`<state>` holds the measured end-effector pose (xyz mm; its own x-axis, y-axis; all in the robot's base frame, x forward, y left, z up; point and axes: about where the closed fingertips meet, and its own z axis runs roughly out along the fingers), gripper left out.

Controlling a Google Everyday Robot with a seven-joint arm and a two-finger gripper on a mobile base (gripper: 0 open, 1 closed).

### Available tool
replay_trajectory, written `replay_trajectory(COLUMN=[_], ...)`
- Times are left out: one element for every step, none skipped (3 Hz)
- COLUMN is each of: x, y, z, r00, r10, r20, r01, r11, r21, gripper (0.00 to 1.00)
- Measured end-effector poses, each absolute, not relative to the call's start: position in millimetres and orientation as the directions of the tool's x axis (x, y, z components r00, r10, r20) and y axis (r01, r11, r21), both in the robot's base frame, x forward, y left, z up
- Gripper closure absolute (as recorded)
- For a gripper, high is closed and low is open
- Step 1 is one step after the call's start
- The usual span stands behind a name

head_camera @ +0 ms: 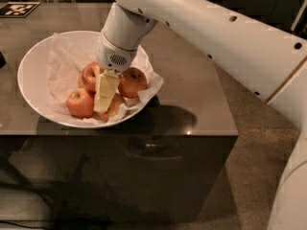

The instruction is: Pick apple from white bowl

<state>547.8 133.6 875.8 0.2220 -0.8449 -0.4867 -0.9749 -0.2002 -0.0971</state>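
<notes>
1. The gripper [102, 104] is reaching down at a slant into the white bowl [33, 63], and its tip is sitting in the middle of the fruit pile. It's closing, but from this angle I can't tell if it's holding anything.
2. The apple [132, 82], the big deep-red one, is lying just beside the gripper on the side nearest the arm [216, 32]. It's resting on the tissue paper [62, 61] near the bowl's rim.
3. Three paler apples are crowding in: one at the front left [80, 103], one at the back left [91, 74], and one half hidden under the gripper [115, 107].
4. I'm thinking a good grab here means straddling the red one across its widest part, not pinching near the top where it would be squirting out.
5. I'm also guessing the gripper needs shifting toward that apple first, since it's looking closer to the wrong fruit.
6. A slow, straight lift should be helping too, so the paper isn't snagging and the neighbours aren't rolling onto the table [192, 85].
</notes>
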Motion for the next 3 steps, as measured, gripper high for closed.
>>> replay_trajectory(x=[547.8, 547.1, 544.7], y=[133.6, 124.3, 122.6], z=[882.1, 915.4, 934.1], r00=[0.222, 0.207, 0.192], r10=[-0.845, -0.838, -0.841], r20=[-0.487, -0.505, -0.506], r01=[-0.975, -0.978, -0.981], r11=[-0.2, -0.168, -0.146], r21=[-0.097, -0.123, -0.129], gripper=[1.0, 1.0, 1.0])
